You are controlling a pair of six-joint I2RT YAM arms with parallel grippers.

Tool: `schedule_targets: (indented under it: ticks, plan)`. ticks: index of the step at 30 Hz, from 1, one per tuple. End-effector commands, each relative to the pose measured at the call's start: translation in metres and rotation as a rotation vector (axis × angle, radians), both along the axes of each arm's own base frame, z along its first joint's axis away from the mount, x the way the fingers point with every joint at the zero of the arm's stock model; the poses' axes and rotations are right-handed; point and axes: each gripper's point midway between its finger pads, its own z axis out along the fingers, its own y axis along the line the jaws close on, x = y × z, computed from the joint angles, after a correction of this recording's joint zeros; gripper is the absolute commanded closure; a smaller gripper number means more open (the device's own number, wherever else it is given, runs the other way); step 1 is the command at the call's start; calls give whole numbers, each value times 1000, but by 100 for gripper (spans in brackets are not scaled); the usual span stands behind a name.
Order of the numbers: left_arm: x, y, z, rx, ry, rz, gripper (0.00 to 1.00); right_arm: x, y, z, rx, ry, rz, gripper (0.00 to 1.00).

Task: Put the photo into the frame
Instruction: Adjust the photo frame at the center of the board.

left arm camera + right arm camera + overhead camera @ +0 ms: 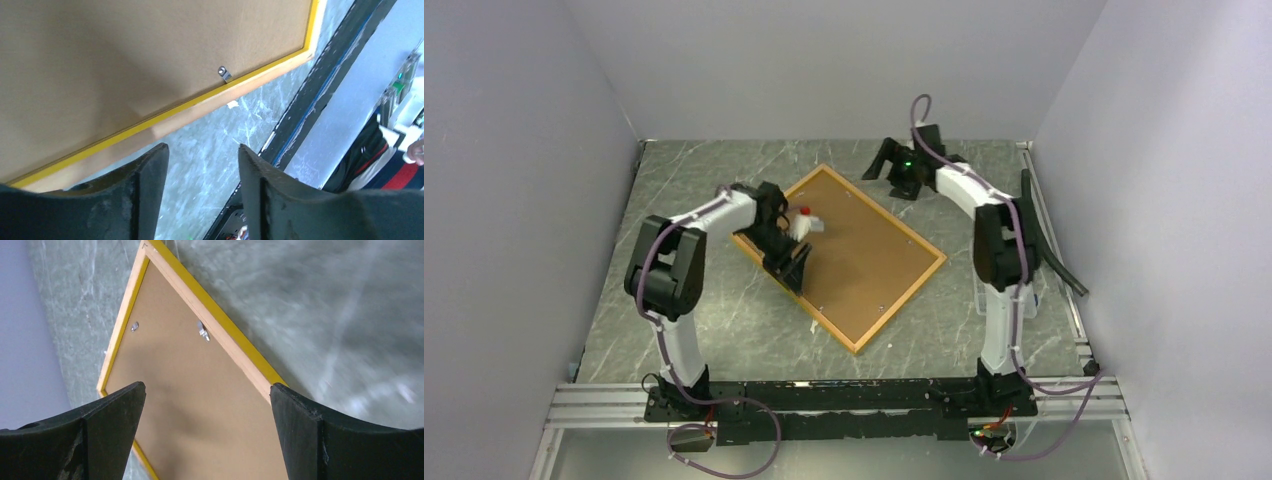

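You have the frame point(886, 211) lying rear side up, flat on the green marbled table point(724, 320). Inside its rim sits the brown backing board point(864, 260), filling the opening from edge to edge. Small metal tabs point(202, 331) stand along the inner edge of the frame, and in the left wrist view you see one more tab point(224, 73) just inside the yellow border. The photo does not show in any view, and you cannot tell whether it lies under the board.

The frame sits diagonally, its long axis running from its far-left corner to its near-right corner. One corner points toward the back wall.

Your left gripper point(792, 265) hangs over the frame's near-left long edge. In its wrist view the left gripper point(202, 150) has its fingers parted with only table and frame edge between them, so it is released and holds nothing. Your right gripper point(899, 160) is just beyond the frame's far corner, off the board. In its wrist view the right gripper point(207, 390) is spread wide above that corner and grips nothing.
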Motion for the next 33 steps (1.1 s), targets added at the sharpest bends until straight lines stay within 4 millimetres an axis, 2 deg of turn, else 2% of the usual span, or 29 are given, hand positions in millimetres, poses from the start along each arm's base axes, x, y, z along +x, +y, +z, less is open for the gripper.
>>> schedule_targets:
  ticks: [1,3,4,5,9,12,13,14,17,20,23,27,30,33]
  plan:
    - [51,19,75,-132,-173,54,33,-36,-44,69,-38,-81,-116,0]
    - [87,37,89,-123,-248,127,25,-69,-50,61,-44,-41,-123,0]
    - [108,47,93,-115,-289,165,24,-95,-52,43,-50,10,-118,0]
    - [128,57,94,-102,-320,209,24,-114,-53,47,-40,12,-117,0]
    - [198,90,88,-51,-394,355,24,-191,-53,23,-29,104,-94,0]
    - [235,104,76,-20,-439,420,23,-237,-61,12,-20,160,-98,0]
    - [245,107,71,-6,-461,433,16,-250,-63,10,-11,176,-104,0]
    - [254,111,66,6,-481,450,12,-262,-65,6,-5,192,-106,0]
    - [272,118,53,15,-501,490,12,-289,-70,-5,9,225,-112,0]
    - [280,114,41,-17,-472,517,13,-301,-72,-20,14,258,-107,0]
    - [274,108,23,-38,-410,522,20,-301,-64,-29,46,279,-84,0]
    - [262,117,-11,47,-330,543,46,-279,-52,-32,109,263,-54,0]
    - [245,121,-25,79,-289,514,53,-254,-52,-32,137,254,-52,0]
    - [226,121,-28,75,-279,486,56,-227,-61,-28,127,229,-68,0]
